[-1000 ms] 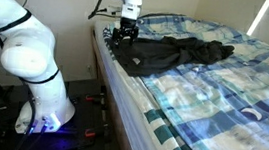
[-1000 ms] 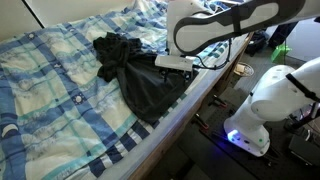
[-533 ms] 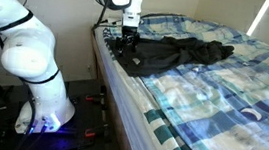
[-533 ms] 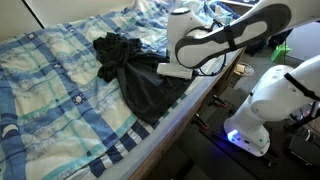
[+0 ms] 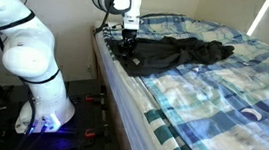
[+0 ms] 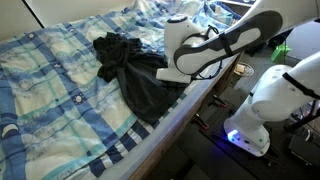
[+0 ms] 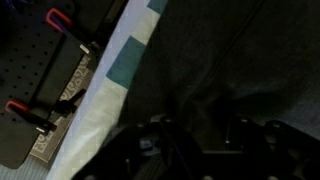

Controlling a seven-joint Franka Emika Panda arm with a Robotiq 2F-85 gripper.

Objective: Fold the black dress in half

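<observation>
The black dress (image 5: 182,52) lies wrinkled on the blue-and-white bedspread (image 5: 222,104), one end at the bed's edge. In an exterior view it spreads from a bunched top to a wide hem (image 6: 142,88). My gripper (image 5: 124,47) points down and presses into the dress's end beside the bed edge. The arm's wrist (image 6: 190,45) hides the gripper in an exterior view. In the wrist view, dark dress cloth (image 7: 230,60) fills most of the picture and the gripper (image 7: 200,145) sits low against it. Everything there is too dark to show how the jaws stand.
The bed's side edge (image 7: 118,85) runs just beside the gripper, with a black breadboard and red clamps (image 7: 65,22) on the floor below. The robot's white base (image 5: 50,116) stands next to the bed. A wall is behind the bed's head.
The arm has come down and brought the gripper lower onto the end of the dress by the bed edge. The dress has not visibly shifted.
</observation>
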